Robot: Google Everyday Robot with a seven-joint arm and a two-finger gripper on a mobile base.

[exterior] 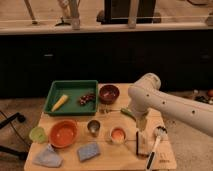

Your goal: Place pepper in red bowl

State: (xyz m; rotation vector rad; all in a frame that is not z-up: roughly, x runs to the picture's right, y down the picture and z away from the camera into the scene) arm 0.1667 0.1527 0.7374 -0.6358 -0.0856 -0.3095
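The green pepper [127, 112] lies on the wooden table [105, 159], right of centre; only its left part shows, the rest is behind my arm. A dark red bowl [109, 93] stands just behind it, and an orange-red bowl [63, 133] stands at the front left. My white arm comes in from the right and bends down over the pepper. The gripper [141, 131] hangs at its lower end, just in front of and to the right of the pepper.
A green tray [54, 89] at the back left holds a yellow corn-like piece [59, 102] and a dark reddish lump [86, 98]. A metal cup [93, 126], a small orange-filled cup [118, 134], a blue sponge [88, 151], a blue cloth [47, 158], a light green cup [38, 134], a brush [156, 142].
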